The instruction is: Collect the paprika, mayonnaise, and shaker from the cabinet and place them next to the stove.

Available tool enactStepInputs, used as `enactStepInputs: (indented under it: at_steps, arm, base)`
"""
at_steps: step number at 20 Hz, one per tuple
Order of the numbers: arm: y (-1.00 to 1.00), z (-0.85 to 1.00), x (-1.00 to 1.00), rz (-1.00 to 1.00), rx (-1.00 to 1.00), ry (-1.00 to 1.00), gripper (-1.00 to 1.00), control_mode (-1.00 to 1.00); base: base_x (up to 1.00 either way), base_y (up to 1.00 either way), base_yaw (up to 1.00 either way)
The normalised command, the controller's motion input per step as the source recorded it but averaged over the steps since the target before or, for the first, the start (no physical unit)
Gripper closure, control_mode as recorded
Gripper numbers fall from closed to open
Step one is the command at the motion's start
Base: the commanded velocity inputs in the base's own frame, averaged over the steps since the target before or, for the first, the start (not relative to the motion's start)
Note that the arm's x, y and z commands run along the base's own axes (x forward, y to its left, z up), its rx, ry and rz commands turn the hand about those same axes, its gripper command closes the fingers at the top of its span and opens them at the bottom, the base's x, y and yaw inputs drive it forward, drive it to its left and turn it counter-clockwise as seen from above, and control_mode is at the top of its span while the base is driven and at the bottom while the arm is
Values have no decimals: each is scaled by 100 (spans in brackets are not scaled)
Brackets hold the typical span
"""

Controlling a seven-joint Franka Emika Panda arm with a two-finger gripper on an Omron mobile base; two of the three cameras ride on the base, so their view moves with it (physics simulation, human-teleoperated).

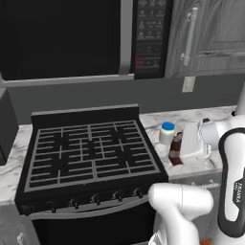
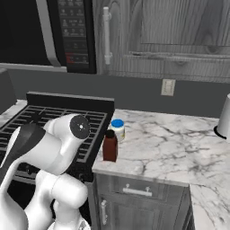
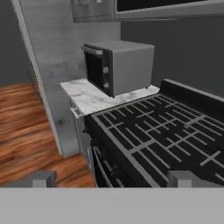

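The black stove has grey grates. On the marble counter just right of it stand the mayonnaise, a cream jar with a blue lid, and in front of it the dark red paprika. In the left base view my white hand hangs beside the paprika and covers its right side. My gripper is open, its tips wide apart with nothing between them, and looks across the stove. The shaker and the cabinet are out of view.
A black microwave hangs above the stove beside shut grey wood-grain doors. A boxy grey oven sits on the counter at the stove's far side. A white cylinder stands at the counter's right. Drawers lie below.
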Motion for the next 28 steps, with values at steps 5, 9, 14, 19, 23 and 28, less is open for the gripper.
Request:
enactStepInputs:
  at_steps: [5, 9, 14, 19, 23, 28]
  arm:
    - [0, 0, 0, 0, 0, 0, -100, 100]
    - [0, 0, 0, 0, 0, 0, -100, 100]
    - [0, 0, 0, 0, 0, 0, -100, 100]
    - [0, 0, 0, 0, 0, 0, -100, 100]
    - [0, 0, 0, 0, 0, 0, -100, 100]
    - [0, 0, 0, 0, 0, 0, -100, 100]
  base:
    - [-97, 45, 0]
    - [-96, 67, 1]
    - [-76, 96, 7]
    - [-38, 98, 29]
    - [-8, 85, 43]
    - [0, 75, 51]
